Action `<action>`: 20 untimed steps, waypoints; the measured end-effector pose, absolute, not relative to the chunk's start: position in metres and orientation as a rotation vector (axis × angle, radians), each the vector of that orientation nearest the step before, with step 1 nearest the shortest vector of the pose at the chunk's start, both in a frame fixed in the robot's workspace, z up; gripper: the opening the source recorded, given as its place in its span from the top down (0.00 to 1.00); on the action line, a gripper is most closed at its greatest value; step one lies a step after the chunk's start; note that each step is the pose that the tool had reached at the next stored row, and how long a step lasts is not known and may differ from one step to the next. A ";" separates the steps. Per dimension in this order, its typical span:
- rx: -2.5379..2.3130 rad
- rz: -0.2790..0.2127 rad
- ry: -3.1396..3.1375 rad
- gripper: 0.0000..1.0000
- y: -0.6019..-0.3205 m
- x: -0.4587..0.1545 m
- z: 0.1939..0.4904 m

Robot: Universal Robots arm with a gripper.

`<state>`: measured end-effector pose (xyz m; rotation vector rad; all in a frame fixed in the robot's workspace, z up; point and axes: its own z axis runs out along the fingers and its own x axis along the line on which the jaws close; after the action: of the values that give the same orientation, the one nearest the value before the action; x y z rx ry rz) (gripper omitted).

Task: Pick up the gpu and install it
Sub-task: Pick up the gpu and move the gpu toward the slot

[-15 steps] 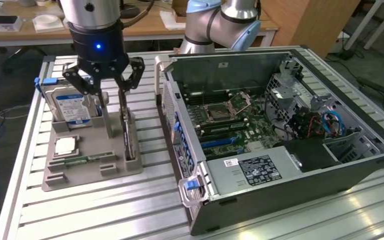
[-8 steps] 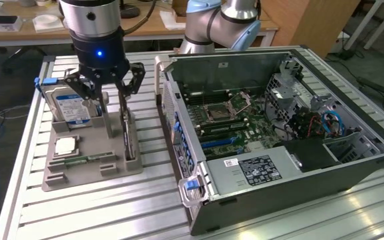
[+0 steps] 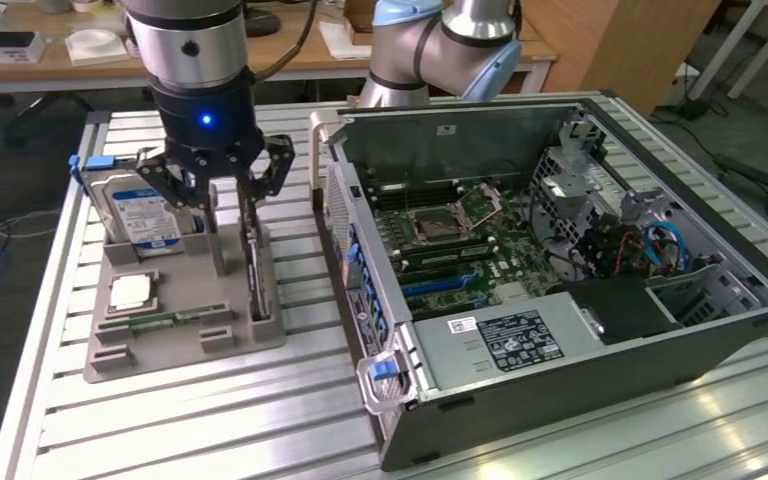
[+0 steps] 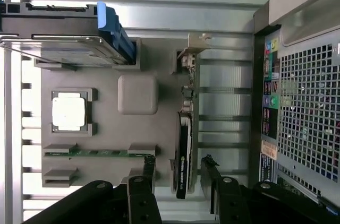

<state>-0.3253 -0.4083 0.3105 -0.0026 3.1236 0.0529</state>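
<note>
- A slatted metal table [image 3: 211, 420] carries a grey holder tray [image 3: 184, 345] and, on the exterior view's right, an open computer case [image 3: 704, 330] lying on its side.
- The grey holder tray has moulded slots and recesses, each fitted to one part.
- The gpu [image 3: 259, 275] stands on its long edge in a slot on the side of the tray nearest the computer case. In the wrist view it is seen edge-on: a thin dark card [image 4: 183, 152] with its metal end bracket [image 4: 194, 43] at the end away from the gripper.
- The gripper [image 3: 231, 220] hangs straight over the gpu. Its two black fingers [image 4: 149, 173] are spread apart, one on each side of the card, and a gap shows between each finger and the card. The gpu is not lifted.
- A silver hard drive [image 3: 144, 215] with a blue label stands upright in a slot at the far end of the tray, well apart from the gpu.
- A square processor chip [image 3: 133, 292] lies flat in a shallow recess by the left edge of the tray, about halfway along it.
- A small green memory stick [image 3: 171, 320] sits on its edge in a narrow slot just beside the processor chip.
- Inside the computer case lies a green motherboard [image 3: 451, 235]. A boxed power supply [image 3: 518, 340] with a white label fills the near corner, and blue cables [image 3: 664, 245] sit at the far side.
</note>
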 end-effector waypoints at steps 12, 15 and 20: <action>0.009 0.053 3.123 0.53 -0.411 -0.323 0.291; 0.017 0.053 3.123 0.53 -0.413 -0.320 0.288; 0.028 0.053 3.123 0.53 -0.415 -0.317 0.282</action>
<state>-0.3166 -0.4148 0.2823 0.0277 3.1231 0.0527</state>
